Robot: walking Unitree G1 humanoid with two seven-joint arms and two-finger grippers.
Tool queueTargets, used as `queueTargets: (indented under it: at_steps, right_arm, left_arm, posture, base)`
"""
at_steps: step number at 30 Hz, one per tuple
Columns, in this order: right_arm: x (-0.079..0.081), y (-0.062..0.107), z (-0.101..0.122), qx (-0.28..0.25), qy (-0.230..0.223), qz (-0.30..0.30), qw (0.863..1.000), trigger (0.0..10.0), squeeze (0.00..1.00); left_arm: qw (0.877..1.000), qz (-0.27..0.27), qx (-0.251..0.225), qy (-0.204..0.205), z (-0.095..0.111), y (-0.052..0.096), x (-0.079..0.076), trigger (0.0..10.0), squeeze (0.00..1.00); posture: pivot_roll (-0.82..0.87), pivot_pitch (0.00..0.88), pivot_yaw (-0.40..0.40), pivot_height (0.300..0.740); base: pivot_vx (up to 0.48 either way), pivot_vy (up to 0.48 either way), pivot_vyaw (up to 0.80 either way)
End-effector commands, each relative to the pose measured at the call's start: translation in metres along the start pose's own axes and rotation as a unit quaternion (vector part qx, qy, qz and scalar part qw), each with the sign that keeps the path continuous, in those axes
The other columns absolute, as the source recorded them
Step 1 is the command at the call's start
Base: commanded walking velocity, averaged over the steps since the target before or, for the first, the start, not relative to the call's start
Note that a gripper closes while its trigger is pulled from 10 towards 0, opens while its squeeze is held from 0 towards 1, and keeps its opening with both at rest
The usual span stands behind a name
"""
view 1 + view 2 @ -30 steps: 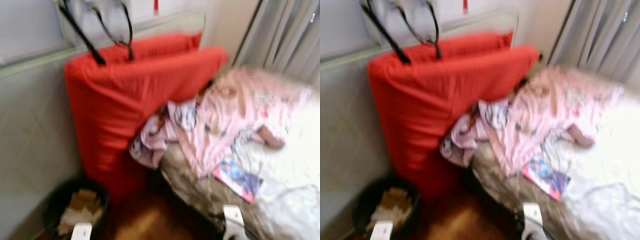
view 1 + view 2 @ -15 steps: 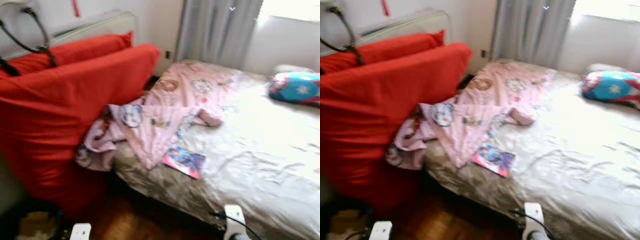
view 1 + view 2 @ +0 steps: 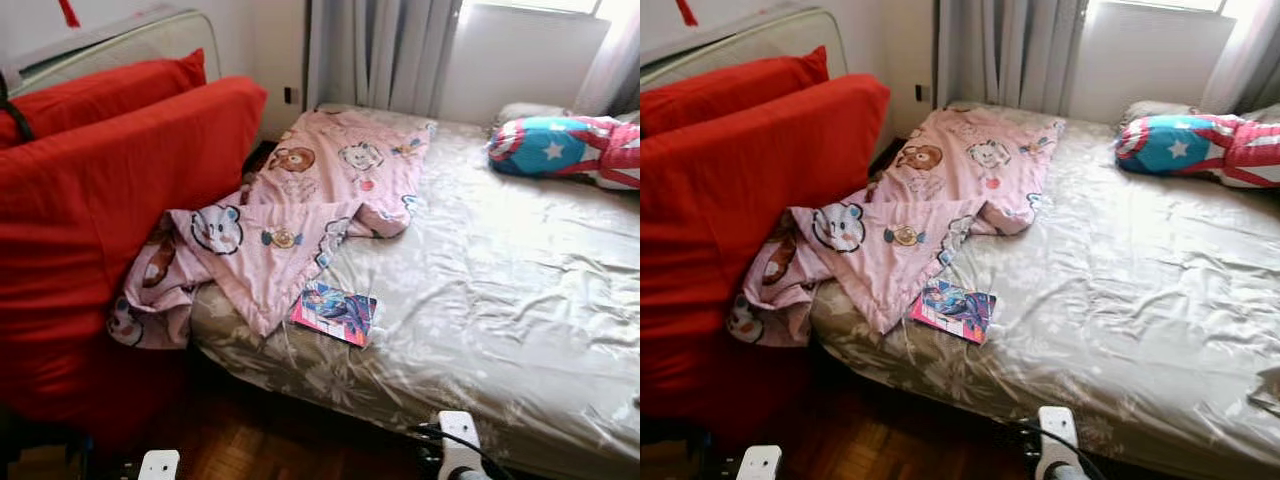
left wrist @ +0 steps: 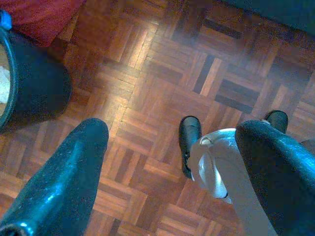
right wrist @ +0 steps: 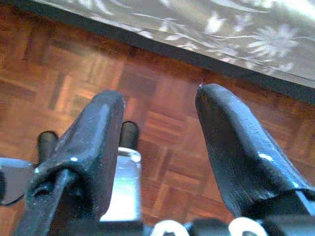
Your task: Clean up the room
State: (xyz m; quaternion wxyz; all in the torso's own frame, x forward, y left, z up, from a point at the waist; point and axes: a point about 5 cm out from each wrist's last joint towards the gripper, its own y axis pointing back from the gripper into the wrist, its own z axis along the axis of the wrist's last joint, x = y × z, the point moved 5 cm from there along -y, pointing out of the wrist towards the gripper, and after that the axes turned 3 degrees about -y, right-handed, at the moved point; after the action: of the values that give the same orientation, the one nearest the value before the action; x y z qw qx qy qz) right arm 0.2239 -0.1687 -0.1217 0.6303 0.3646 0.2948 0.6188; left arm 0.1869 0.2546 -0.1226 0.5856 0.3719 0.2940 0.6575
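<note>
While standing at the foot corner of the bed (image 3: 520, 330), facing a wide mattress under a shiny beige flowered sheet, largest thing here. Against the bed's left side, leaning upright: a big red cushion (image 3: 90, 230), with a second red cushion (image 3: 100, 90) behind it, both backed by a pale headboard-like frame (image 3: 130, 35). Beyond the bed's far edge: grey curtains (image 3: 375, 50) and a bright window. Spread over the bed's far-left part and spilling off the left edge onto the big cushion: a crumpled pink blanket (image 3: 290, 220) printed with cartoon bears. At the bed's far-right corner: a blue, red and white star-patterned pillow (image 3: 565, 150). Near the bed's front-left edge, just beside the blanket's lower tip and lying flat on the sheet: a colourful booklet (image 3: 335, 312). Below the bed: dark parquet floor (image 4: 162, 83), with a black bin (image 4: 29, 88) off to the left by the red cushion. Hanging low over that floor in the left wrist view: left gripper (image 4: 172, 162), fingers spread wide, grasping nothing. Hanging beside the bed's front edge in the right wrist view: right gripper (image 5: 160, 142), fingers likewise parted, nothing between them.
</note>
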Motion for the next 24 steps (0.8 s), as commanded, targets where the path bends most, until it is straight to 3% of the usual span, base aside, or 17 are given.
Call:
queueTargets:
  at_steps: [1,5,20,21,24]
  right_arm:
    - [-0.0173,0.0020,0.0117,-0.041,-0.106,-0.025,0.993,10.0,0.00]
    - [-0.0171,0.0020,0.0131,-0.042,-0.091,-0.021,0.995,10.0,0.00]
    - [-0.0176,0.0022,0.0121,-0.040,-0.079,-0.018,0.996,10.0,0.00]
    - [-0.0179,0.0023,0.0109,-0.040,-0.096,-0.022,0.994,10.0,0.00]
    - [-0.0182,0.0024,0.0099,-0.038,-0.088,-0.021,0.995,10.0,0.00]
  left_arm:
    - [0.999,-0.019,-0.037,0.029,0.0459,-0.0096,-0.0455,10.0,0.00]
    - [0.999,-0.017,-0.037,0.033,0.0460,-0.0095,-0.0455,10.0,0.00]
    - [0.998,-0.019,-0.037,0.042,0.0444,-0.0093,-0.0470,10.0,0.00]
    - [0.998,-0.020,-0.037,0.041,0.0442,-0.0093,-0.0472,10.0,0.00]
    - [0.998,-0.020,-0.037,0.040,0.0434,-0.0091,-0.0475,10.0,0.00]
  posture:
    - [-0.06,0.000,-0.050,0.740]
    - [-0.06,0.000,-0.052,0.740]
    - [-0.06,0.000,-0.054,0.740]
    - [-0.06,0.000,-0.055,0.740]
    - [-0.06,0.000,-0.059,0.740]
  base:
    - [0.000,0.000,0.00]
    - [0.000,0.000,0.00]
    - [0.000,0.000,0.77]
    - [0.000,0.000,0.00]
    - [0.000,0.000,0.00]
